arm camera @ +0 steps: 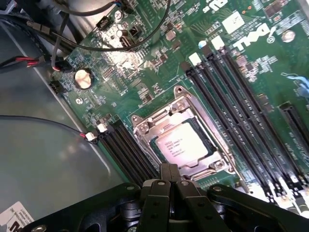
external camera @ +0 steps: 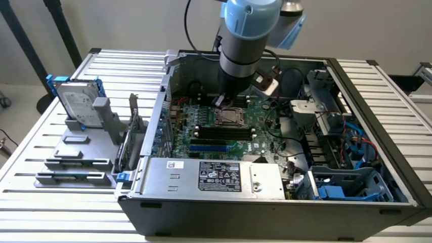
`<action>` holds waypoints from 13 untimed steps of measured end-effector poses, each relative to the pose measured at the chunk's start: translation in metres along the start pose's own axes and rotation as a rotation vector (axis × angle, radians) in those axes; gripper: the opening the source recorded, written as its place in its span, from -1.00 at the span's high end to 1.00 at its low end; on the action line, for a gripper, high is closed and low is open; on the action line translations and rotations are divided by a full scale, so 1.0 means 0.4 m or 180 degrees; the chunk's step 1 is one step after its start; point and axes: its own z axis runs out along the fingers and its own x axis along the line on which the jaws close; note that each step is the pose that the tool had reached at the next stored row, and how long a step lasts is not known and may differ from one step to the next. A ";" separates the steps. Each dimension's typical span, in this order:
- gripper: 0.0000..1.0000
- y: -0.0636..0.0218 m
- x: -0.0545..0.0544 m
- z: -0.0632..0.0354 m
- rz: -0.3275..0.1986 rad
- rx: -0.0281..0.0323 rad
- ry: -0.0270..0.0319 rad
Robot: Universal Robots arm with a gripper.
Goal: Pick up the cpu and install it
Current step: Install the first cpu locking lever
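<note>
Cpu (arm camera: pixel 182 145) seated flat in socket (arm camera: pixel 181 137) on motherboard (arm camera: pixel 145 72), just beyond fingertips. Gripper (arm camera: pixel 170 170) pressed closed, holding nothing, poised just above. Likely light, rigid, thin, smooth metal top; fragile underside. Best gripped by opposite edges, kept level.
</note>
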 end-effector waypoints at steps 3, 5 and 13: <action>0.79 -0.002 -0.013 -0.011 0.0001 0.0001 -0.0001; 0.79 -0.004 -0.023 -0.019 0.0001 0.0003 -0.0001; 0.79 -0.004 -0.060 -0.049 0.0005 0.0011 -0.0008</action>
